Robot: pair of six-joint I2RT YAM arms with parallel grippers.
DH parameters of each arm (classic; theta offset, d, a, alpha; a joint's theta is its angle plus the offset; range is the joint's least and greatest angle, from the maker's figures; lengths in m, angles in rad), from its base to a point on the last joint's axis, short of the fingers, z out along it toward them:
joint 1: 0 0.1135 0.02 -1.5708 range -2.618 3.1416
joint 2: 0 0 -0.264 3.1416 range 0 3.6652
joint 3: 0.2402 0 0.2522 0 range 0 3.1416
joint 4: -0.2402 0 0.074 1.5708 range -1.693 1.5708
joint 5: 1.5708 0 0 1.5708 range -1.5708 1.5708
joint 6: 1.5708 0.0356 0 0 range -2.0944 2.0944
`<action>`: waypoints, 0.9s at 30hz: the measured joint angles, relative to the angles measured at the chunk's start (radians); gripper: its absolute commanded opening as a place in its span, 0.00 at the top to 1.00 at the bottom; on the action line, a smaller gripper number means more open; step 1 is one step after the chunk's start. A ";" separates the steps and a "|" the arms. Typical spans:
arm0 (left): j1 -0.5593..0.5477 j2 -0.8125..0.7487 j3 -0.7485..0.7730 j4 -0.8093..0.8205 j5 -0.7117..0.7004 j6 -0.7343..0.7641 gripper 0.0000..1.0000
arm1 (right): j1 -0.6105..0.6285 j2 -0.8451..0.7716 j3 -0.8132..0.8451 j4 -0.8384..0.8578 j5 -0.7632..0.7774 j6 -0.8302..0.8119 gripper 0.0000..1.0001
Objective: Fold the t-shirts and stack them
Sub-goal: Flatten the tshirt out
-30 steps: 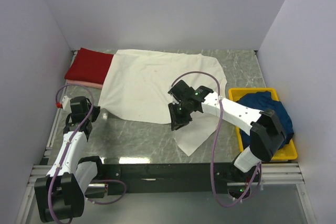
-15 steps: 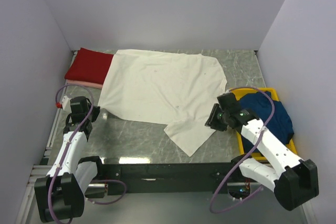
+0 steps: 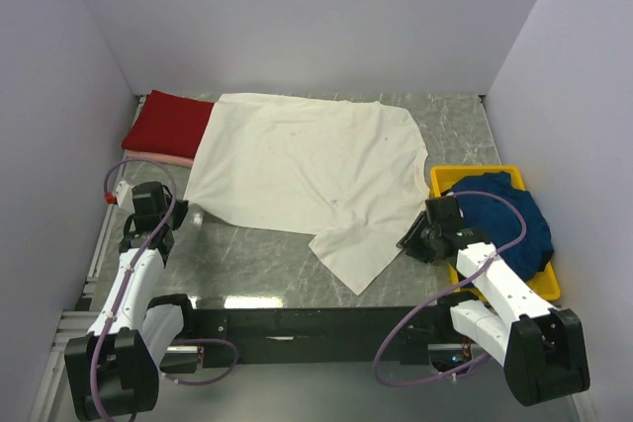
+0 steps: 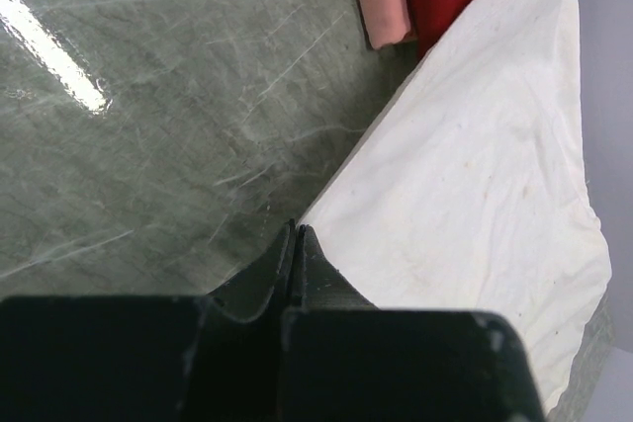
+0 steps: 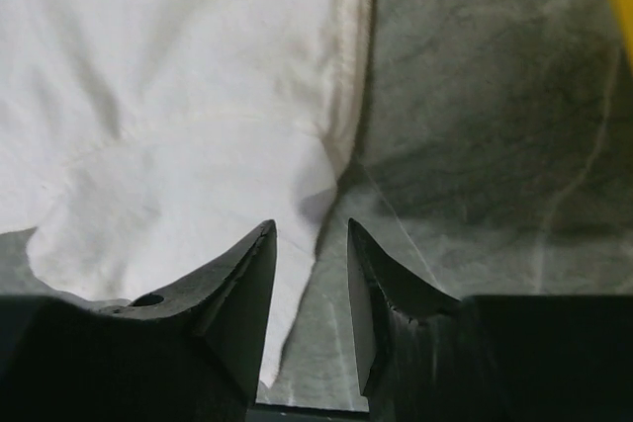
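Four t-shirts I count: beyond my left gripper (clenched tight), one dark red shirt atop one pink shirt, one cream shirt spread flat, my right gripper parted empty over its edge, one navy shirt in one yellow bin.

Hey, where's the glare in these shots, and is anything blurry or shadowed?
Top external: sharp, a pale reflection strip on the table near its front edge. Left wrist: bright glare streak upper left, left gripper just a dark shape. Right wrist: no glare, the cream t-shirt shadows the table beside its edge.
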 measured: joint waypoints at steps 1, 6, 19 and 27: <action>0.000 -0.001 0.000 -0.001 -0.002 0.000 0.99 | 0.000 0.000 -0.005 0.019 -0.004 0.006 0.57; -0.002 -0.003 0.000 -0.003 -0.010 0.000 0.99 | 0.000 0.001 -0.031 0.098 -0.019 0.043 0.58; -0.004 -0.029 -0.002 -0.024 -0.020 0.000 0.99 | -0.001 -0.058 -0.101 0.134 -0.017 0.081 0.59; -0.005 -0.031 -0.008 -0.027 -0.029 0.000 0.99 | -0.001 -0.014 -0.084 0.131 -0.024 0.082 1.00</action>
